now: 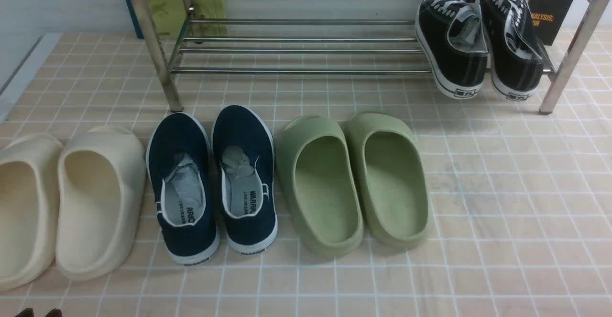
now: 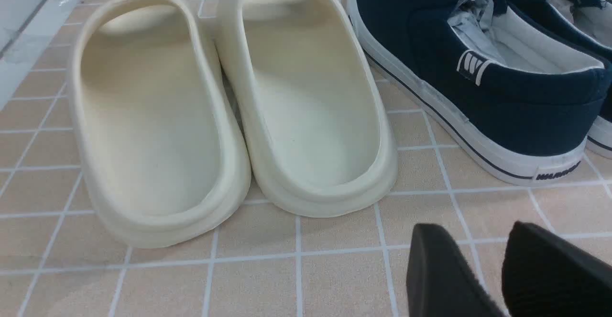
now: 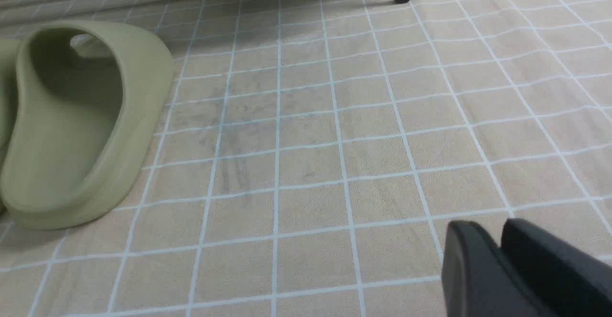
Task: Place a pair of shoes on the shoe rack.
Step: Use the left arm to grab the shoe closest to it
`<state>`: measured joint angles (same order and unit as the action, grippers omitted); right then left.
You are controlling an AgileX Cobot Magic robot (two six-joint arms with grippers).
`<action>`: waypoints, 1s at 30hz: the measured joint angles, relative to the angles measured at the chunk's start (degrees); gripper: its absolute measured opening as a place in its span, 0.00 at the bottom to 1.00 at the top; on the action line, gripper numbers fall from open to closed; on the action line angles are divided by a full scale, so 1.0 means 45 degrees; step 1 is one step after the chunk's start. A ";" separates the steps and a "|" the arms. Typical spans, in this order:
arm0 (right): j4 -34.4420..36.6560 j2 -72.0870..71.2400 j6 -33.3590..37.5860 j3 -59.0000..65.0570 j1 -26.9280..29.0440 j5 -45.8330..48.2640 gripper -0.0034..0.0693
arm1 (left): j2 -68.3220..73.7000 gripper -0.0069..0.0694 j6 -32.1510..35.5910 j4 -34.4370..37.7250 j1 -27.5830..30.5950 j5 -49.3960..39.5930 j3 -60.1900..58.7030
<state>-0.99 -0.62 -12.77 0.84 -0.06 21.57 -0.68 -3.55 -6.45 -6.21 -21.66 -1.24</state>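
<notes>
From my remote seat I see cream foam slides (image 1: 98,197) at eight o'clock on the beige tiled floor (image 1: 502,188), green slides (image 1: 330,188) just off centre toward five, and black lace-up sneakers (image 1: 454,49) at two o'clock.

The left gripper (image 2: 478,235) shows only its two black fingers (image 2: 444,274). They stand apart, with a clear gap between them, and they hold nothing. In the front view only their dark tips (image 1: 24,312) come into the bottom left corner. The right gripper (image 3: 495,233) has its two black fingers (image 3: 478,269) slightly open, with nothing between them.
</notes>
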 joint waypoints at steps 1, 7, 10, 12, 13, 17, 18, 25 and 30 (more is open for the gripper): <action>0.0000 0.0000 0.0000 0.0000 0.0000 0.0000 0.20 | 0.0000 0.40 0.0000 0.0000 0.0000 0.0000 0.0000; 0.0000 0.0000 0.0000 0.0000 0.0000 0.0000 0.21 | 0.0000 0.40 0.0000 0.0000 0.0000 0.0000 0.0000; 0.0000 0.0000 0.0000 0.0000 0.0000 0.0000 0.21 | 0.0000 0.40 0.0000 0.0000 0.0000 0.0000 0.0000; 0.0000 0.0000 0.0000 0.0000 0.0000 0.0000 0.22 | 0.0000 0.40 0.0000 0.0000 0.0000 0.0000 0.0000; 0.0000 0.0000 0.0000 0.0000 0.0000 0.0000 0.22 | 0.0000 0.40 0.0000 0.0000 0.0000 0.0000 0.0000; 0.0000 0.0000 0.0000 0.0000 0.0000 0.0000 0.23 | 0.0000 0.40 0.0000 -0.0016 0.0000 0.0000 0.0000; 0.0000 0.0000 0.0000 0.0000 0.0000 0.0000 0.23 | 0.0000 0.40 0.0000 -0.0020 0.0000 0.0000 0.0000; 0.0000 0.0000 0.0000 0.0000 0.0000 0.0000 0.24 | 0.0000 0.40 0.0000 -0.0035 0.0000 0.0000 0.0000; 0.0000 0.0000 0.0000 0.0000 0.0000 0.0000 0.24 | 0.0000 0.40 0.0000 -0.0045 0.0000 0.0000 0.0000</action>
<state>-0.99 -0.62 -12.77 0.84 -0.06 21.57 -0.68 -3.55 -6.65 -6.21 -21.66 -1.24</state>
